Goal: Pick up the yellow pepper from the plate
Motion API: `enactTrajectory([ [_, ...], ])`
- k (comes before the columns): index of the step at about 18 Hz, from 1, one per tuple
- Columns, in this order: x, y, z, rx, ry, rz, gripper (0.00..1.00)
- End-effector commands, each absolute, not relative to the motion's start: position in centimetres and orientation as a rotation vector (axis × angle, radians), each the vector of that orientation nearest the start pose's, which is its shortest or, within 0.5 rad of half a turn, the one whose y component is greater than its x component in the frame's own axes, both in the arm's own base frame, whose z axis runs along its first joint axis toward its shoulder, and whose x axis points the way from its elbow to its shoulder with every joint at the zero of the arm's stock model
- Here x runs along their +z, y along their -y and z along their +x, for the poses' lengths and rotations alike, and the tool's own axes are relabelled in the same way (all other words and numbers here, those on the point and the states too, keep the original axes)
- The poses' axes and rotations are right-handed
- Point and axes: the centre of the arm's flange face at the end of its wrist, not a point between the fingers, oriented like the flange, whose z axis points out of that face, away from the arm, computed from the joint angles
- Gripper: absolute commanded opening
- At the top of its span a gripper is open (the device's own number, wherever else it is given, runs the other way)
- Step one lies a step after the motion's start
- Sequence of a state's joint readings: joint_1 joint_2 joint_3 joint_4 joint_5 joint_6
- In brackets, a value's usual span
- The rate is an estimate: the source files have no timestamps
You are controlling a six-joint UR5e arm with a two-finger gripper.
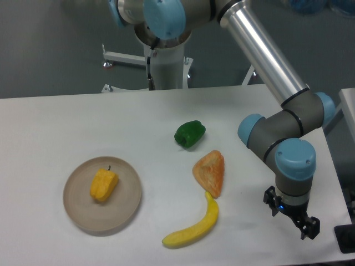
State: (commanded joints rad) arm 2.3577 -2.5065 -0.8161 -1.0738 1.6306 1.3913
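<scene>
The gripper (293, 217) hangs low over the white table (66, 127) at its right side, its two dark fingers spread apart with nothing between them. Far to the left of the jaws, and at about their height in the picture, the yellow pepper (104, 184) lies on the plate (125, 210), resting on its side a little beyond the plate's middle. Its long axis runs nearly up and down the picture, tilted slightly, with the thin dark stem at the upper end pointing away toward the far side of the table. Between the pepper and the jaws lie a banana (194, 228) and an orange wedge (211, 172) that touches its upper tip. A green pepper (189, 133) sits beyond the wedge.
</scene>
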Motion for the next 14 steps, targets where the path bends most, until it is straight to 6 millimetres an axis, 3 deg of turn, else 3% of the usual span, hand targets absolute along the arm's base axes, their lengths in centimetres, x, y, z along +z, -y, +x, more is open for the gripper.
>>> enactTrajectory([
  [5,28.7,-69.4,-50.9,0.469,-0.870,-2.879,1.00],
  [7,29.1,-69.7,-49.3,0.462,-0.888,-2.877,1.00],
  [11,31.7,-68.1,-47.3,0.456,-0.895,-2.883,1.00],
  [14,34.8,-66.0,-45.1,0.445,-0.825,-2.895,1.00],
])
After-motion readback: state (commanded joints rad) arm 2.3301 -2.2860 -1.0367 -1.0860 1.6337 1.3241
